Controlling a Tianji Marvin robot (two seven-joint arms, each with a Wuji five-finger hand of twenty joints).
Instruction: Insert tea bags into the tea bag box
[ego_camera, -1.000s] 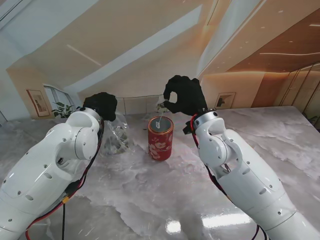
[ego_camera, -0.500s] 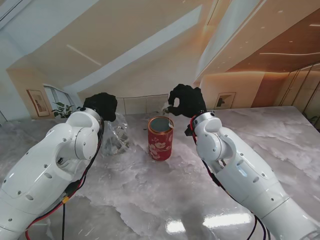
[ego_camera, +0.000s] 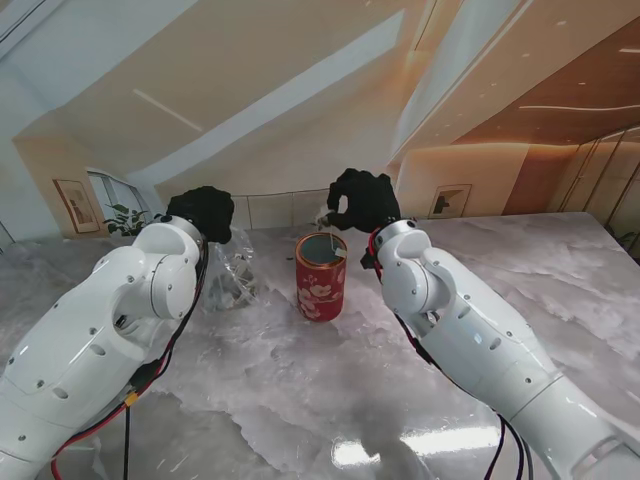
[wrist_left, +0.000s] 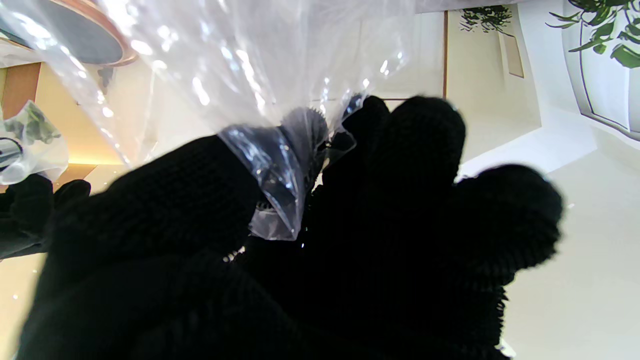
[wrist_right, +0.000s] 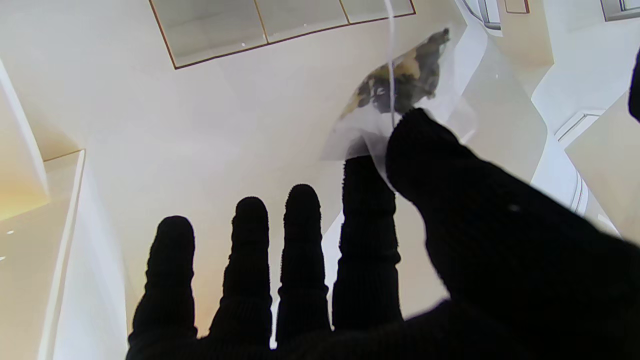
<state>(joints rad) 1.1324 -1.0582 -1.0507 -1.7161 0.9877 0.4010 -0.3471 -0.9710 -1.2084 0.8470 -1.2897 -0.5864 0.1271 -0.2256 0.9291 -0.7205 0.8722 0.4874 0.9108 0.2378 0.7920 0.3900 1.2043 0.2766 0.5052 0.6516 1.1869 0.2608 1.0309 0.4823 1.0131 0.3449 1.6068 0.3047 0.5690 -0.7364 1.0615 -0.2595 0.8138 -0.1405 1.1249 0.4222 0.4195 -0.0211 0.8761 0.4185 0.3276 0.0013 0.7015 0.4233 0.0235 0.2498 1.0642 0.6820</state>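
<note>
My two white arms reach out over a grey marble table, the left arm from seven o'clock and the right arm from five o'clock, both black-gloved hands held up beyond the centre. At the middle of the table stands the tea bag box, a red round tin with a flower pattern, upright and open at the top. At nine o'clock of the tin hangs a clear plastic bag, crumpled, its lower end near the table; my left hand is closed on its gathered neck, the film bunched between thumb and fingers in the left wrist view. My right hand is at one o'clock of the tin, just over its far rim, thumb and forefinger pinched on a tea bag, a small see-through sachet of dark leaves with a thin white string; the other three fingers are spread straight. The sachet hangs at the tin's mouth; whether it touches the rim I cannot tell.
</note>
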